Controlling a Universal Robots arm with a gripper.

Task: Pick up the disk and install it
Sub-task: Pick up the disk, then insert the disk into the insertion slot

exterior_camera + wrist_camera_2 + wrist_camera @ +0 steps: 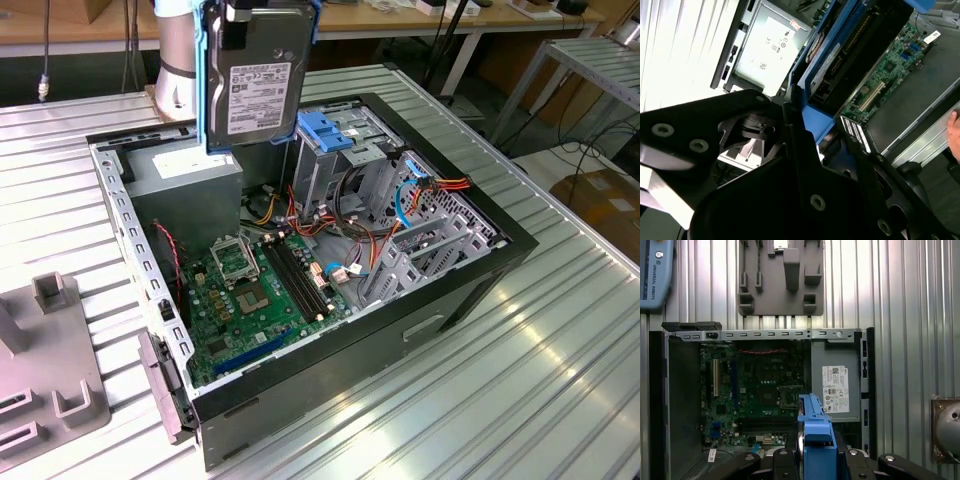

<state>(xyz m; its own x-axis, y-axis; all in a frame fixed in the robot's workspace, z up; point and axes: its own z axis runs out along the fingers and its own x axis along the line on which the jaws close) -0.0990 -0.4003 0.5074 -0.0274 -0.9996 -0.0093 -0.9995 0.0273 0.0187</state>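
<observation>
The disk (258,85), dark with a white barcode label and blue side rails, hangs upright above the back of the open computer case (470,290). My gripper (262,10) is shut on its upper end. The disk's lower edge is above the grey power-supply box (190,175) and beside the drive cage with the blue plastic top (325,140). In the first wrist view the disk (815,440) shows edge-on between my gripper's black fingers (782,462), over the motherboard (760,385). In the second wrist view its blue rail (832,50) runs away from my gripper (805,130).
Coloured cables (400,200) and metal brackets fill the case at the exterior view's right. A grey fixture plate (45,360) lies on the ribbed table at the exterior view's left. The arm's base (175,60) stands behind the case. A hand (955,132) shows at the case's edge.
</observation>
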